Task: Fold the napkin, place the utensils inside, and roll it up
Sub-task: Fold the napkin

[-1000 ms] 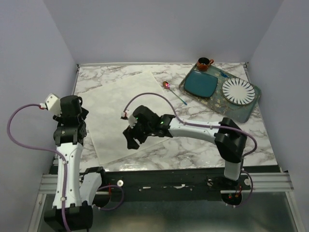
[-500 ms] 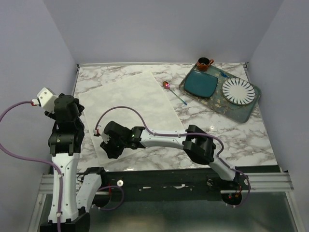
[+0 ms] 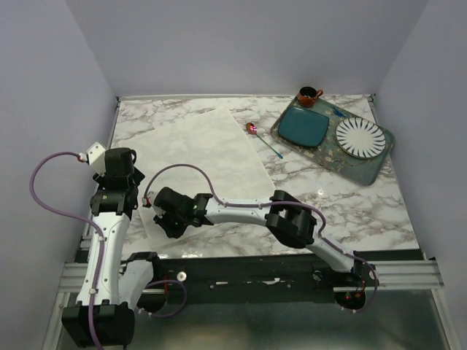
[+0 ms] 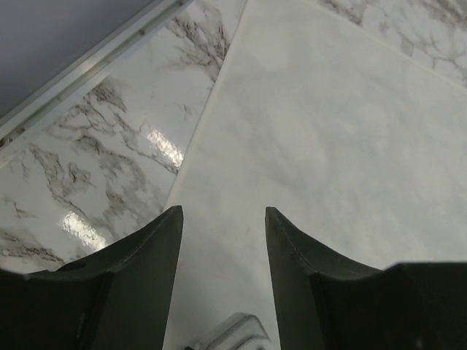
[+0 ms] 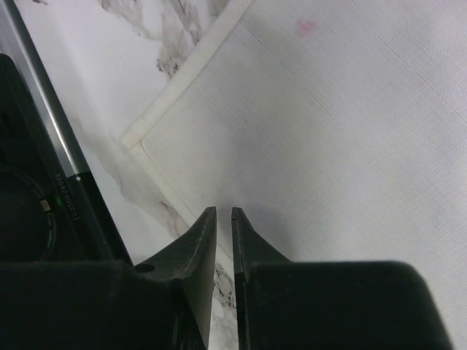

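Right jaws are closed to a thin slit, with nothing seen pinched, and are held over the napkin (image 5: pixel 328 146) just inside its hemmed corner, with bare tabletop (image 5: pixel 87 73) beside it. Left jaws are about half open and held over the napkin's side edge. The spoon (image 3: pixel 263 140) is laid on the tabletop well beyond both jaws, just beside the napkin's far edge.

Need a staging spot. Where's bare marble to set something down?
Widest bare marble: near right, between the napkin, the tray and the right arm. Smaller strip: far-left corner behind the napkin. Crowded: near left, where left gripper and right gripper hang over napkin edges.
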`<control>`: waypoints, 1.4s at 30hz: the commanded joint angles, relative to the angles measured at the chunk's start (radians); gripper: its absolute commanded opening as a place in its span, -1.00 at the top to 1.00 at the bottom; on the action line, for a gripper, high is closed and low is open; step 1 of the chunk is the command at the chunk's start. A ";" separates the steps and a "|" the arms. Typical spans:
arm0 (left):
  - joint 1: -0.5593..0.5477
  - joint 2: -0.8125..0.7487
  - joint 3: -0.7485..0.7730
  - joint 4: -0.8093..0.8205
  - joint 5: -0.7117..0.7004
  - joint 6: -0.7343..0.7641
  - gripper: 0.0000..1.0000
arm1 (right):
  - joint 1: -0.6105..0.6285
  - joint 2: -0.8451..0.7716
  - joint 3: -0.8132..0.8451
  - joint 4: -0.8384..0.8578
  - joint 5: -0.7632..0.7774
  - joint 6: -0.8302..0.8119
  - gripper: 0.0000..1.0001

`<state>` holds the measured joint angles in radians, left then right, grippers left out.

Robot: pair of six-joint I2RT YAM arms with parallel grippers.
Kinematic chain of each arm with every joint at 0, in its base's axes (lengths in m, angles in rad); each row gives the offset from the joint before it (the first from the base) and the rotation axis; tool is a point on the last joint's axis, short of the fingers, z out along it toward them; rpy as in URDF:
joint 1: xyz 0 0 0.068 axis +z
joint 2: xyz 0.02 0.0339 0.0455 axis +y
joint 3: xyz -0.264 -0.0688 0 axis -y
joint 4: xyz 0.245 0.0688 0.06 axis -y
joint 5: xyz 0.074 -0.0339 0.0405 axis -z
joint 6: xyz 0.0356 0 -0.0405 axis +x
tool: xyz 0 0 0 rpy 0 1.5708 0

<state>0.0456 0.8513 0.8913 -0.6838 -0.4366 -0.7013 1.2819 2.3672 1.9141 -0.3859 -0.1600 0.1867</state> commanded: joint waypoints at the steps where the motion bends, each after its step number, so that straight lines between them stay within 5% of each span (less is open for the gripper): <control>1: 0.013 -0.008 -0.069 -0.003 0.041 -0.044 -0.17 | -0.013 0.033 0.022 -0.019 0.048 0.039 0.57; 17: 0.017 0.049 -0.195 0.004 0.263 -0.070 -0.05 | -0.236 0.036 0.000 0.027 -0.026 0.109 0.65; 25: 0.016 0.022 -0.351 0.061 0.518 -0.268 -0.02 | -0.299 0.026 0.010 0.036 -0.092 0.120 0.66; 37: -0.170 0.107 -0.419 0.135 0.303 -0.490 -0.11 | -0.299 0.009 -0.029 0.064 -0.113 0.132 0.70; 42: -0.217 0.152 -0.379 0.058 0.162 -0.541 0.11 | -0.300 0.004 -0.043 0.065 -0.098 0.125 0.70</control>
<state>-0.1406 0.9794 0.4698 -0.5785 -0.1043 -1.1564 0.9764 2.3795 1.8961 -0.3374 -0.2565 0.3134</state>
